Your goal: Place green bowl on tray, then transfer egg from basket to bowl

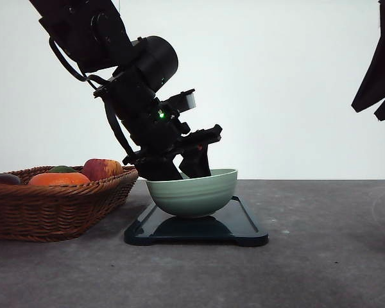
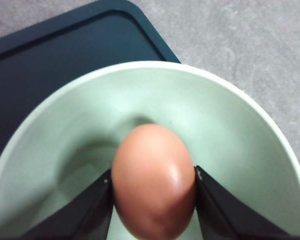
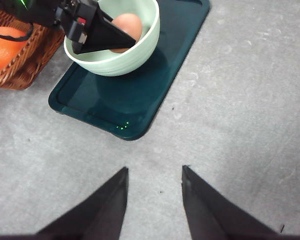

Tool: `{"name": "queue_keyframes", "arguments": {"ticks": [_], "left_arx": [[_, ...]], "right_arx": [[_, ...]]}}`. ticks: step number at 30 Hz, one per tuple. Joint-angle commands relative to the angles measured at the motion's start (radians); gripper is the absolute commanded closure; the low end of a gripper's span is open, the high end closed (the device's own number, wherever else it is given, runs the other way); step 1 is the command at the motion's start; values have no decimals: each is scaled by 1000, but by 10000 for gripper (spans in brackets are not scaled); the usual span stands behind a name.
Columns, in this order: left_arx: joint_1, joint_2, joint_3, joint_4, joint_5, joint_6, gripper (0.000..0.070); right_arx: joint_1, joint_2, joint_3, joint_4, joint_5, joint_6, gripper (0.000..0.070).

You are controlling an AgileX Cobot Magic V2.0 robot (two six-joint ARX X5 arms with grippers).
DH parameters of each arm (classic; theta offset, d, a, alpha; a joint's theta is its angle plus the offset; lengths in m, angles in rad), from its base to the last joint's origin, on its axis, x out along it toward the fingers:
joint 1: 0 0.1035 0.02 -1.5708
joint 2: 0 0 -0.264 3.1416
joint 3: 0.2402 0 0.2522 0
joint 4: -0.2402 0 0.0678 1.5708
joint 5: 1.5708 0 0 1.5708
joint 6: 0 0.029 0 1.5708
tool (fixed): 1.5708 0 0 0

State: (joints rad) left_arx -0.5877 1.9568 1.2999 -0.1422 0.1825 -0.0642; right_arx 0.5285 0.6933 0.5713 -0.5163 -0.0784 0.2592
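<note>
Your tabletop [image 1: 321, 256] is grey and big. The brown wicker basket [image 1: 51, 205] sits on it, off to the side of your left fingers, with an orange [image 1: 59, 179] and an apple [image 1: 101, 169] inside. The dark tray [image 1: 244, 228] lies just beside the basket. The green bowl [image 1: 196, 192] stands on the tray. Your left fingers [image 2: 152, 187] reach down into the bowl. They are closed on the brown egg [image 2: 152, 180], one finger on each side of it. The egg is right between them, inside the bowl, above its bottom. Your right fingers [image 3: 154, 200] hang over bare tabletop, well apart from the tray, spread open with nothing between them.
</note>
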Motion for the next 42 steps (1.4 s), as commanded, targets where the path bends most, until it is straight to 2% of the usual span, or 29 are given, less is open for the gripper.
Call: {"name": "queue_keyframes", "arguments": {"ticks": [1, 4, 10, 13, 20, 25, 28, 35, 42], "left_arx": [[-9, 21, 19, 6, 0, -2, 399], [-10, 21, 19, 2, 0, -8, 339], [-10, 20, 23, -19, 1, -30, 339], [-9, 20, 47, -67, 1, -52, 339], [-9, 17, 196, -277, 1, -54, 339], [-8, 11, 325, -483, 1, -57, 340], [-4, -29, 345, -543, 0, -79, 351], [1, -218, 281, -549, 0, -44, 350], [23, -496, -12, -426, 0, -66, 350]], "right_arx": [[6, 4, 4, 4, 0, -5, 491], [6, 4, 4, 4, 0, -5, 491], [6, 4, 4, -4, 1, -5, 491], [6, 4, 4, -8, 1, -5, 491], [6, 4, 4, -8, 1, -5, 491], [6, 4, 4, -9, 1, -5, 491], [6, 4, 4, -9, 1, -5, 491], [6, 4, 4, -8, 2, -13, 491], [6, 4, 4, 1, 2, -37, 491]]}}
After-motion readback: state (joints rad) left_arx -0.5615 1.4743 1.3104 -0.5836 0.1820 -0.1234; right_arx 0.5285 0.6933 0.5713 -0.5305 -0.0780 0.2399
